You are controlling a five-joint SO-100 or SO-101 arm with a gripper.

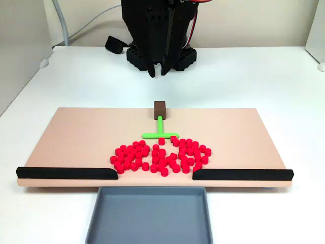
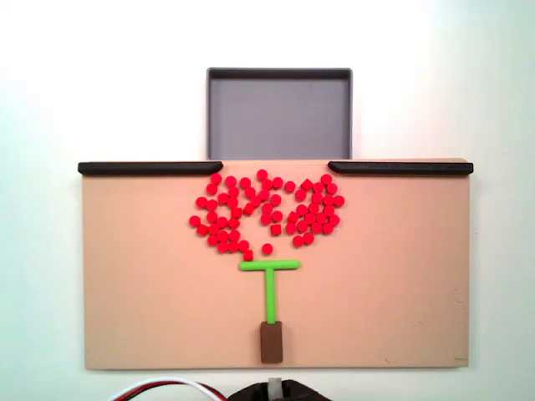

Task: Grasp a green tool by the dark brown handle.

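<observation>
The green tool [image 1: 160, 130] lies flat on the tan board [image 1: 76, 137], its dark brown handle [image 1: 160, 108] at the board's edge nearest the arm. The gripper [image 1: 157, 71] hangs above the desk [image 1: 254, 76] just behind the handle, its fingers slightly apart and empty.

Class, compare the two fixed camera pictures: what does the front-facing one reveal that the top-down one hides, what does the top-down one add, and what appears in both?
Front-facing fixed view: the gripper hangs above the white table, behind the board, fingertips slightly apart, with the arm's black base and a grey cable behind it.

Top-down fixed view: the brown handle reads as an oblong at the board's near edge, and a red and white wire curls at the bottom.

Both: the tan board, the green tool lying flat, its crossbar toward the red cylinders, two black bars and the grey tray.
</observation>
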